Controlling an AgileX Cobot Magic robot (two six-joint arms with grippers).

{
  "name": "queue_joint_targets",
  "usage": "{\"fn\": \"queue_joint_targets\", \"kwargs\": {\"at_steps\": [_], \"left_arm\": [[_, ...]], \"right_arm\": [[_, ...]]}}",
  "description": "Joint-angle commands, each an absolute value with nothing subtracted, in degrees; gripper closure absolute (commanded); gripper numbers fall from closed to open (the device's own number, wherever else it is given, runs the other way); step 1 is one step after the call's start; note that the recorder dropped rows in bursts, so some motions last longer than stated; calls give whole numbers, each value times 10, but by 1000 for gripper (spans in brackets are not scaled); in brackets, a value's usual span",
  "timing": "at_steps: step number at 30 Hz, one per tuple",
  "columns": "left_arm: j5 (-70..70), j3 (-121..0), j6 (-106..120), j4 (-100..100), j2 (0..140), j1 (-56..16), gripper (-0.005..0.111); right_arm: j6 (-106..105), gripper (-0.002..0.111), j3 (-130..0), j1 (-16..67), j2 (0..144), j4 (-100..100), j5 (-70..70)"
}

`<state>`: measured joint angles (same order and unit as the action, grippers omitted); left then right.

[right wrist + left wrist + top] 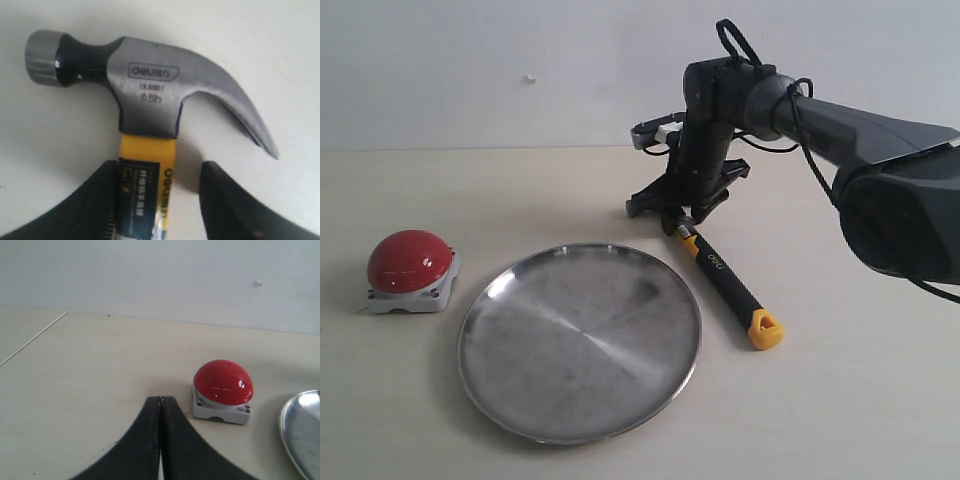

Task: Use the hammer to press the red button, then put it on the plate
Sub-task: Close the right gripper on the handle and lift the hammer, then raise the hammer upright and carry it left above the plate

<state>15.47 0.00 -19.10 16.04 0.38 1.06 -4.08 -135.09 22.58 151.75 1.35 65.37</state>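
Pale tabletop (820, 400) bears the hammer (150, 100), handle between the spread right fingers (235, 205).

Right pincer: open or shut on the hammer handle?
Open. Right wrist view: the right pincer straddles the hammer handle just below the head, with bare table visible between the handle and one finger.

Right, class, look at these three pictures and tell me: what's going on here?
The right tool is down over the hammer, which lies flat on the table beside the plate. Its jaws stand open on either side of the handle just below the head, not yet closed on it. The left tool is shut, holds nothing and sits back from the red button, which nothing touches.
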Motion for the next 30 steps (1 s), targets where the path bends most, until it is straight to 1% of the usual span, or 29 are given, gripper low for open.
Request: {"fn": "queue_joint_targets", "kwargs": {"at_steps": [1,2,3,14,23,26,30], "left_arm": [[153,0,-193,158,0,8,107],[153,0,-193,158,0,8,107],[153,0,-193,158,0,8,107],[153,0,-193,158,0,8,107],[153,0,-193,158,0,8,107],[153,0,-193,158,0,8,107],[153,0,-193,158,0,8,107]], "right_arm": [[-47,91,-1352,227,1534,-4,644],[-48,104,-1352,227,1534,-9,643],[-48,108,-1352,227,1532,-16,630],[23,108,-1352,227,1461,-31,534],[68,108,-1352,227,1381,-59,519],[108,108,-1352,230,1357,-100,522],[169,108,-1352,261,1331,-234,538]]}}
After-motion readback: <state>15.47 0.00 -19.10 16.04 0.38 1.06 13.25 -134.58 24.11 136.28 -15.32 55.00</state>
